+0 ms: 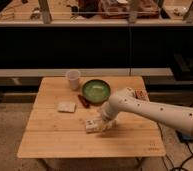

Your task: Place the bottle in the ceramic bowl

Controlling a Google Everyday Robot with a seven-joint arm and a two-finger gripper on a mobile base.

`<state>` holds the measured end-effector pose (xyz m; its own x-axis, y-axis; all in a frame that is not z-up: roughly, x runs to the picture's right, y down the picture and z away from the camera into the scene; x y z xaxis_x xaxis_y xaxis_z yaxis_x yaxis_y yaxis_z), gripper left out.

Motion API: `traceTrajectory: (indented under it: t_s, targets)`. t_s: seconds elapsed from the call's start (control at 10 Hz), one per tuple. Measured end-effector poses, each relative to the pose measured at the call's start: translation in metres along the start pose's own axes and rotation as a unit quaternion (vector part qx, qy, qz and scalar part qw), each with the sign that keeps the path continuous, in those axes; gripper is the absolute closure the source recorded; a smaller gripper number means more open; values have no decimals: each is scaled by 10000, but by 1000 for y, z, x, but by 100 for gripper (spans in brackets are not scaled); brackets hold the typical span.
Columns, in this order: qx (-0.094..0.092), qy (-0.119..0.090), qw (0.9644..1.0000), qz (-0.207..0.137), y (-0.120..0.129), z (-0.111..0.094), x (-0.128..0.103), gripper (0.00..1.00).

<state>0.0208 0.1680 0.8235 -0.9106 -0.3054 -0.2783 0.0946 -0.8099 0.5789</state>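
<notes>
The bottle (pixel 92 125), small, cream-white and labelled, lies on its side on the wooden table (pixel 55 140), in front of the bowl. The ceramic bowl (pixel 96 91), green inside with a darker rim, stands at the back middle of the table. My gripper (pixel 104 122) comes down from the white arm (pixel 140 107) on the right and sits at the bottle's right end, touching or nearly touching it. The arm does not hide the gripper's tip.
A translucent white cup (pixel 73 79) stands upright left of the bowl. A flat pale square pad (pixel 66 106) lies left of the bottle. A small dark red object (pixel 84 101) lies at the bowl's front left. A small item (pixel 139 94) lies near the table's right edge.
</notes>
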Motion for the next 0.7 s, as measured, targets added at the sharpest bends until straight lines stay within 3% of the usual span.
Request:
traceTrajectory:
  t_s: [0.7]
  targets:
    - [52, 57, 9999, -67, 8, 1, 9, 31]
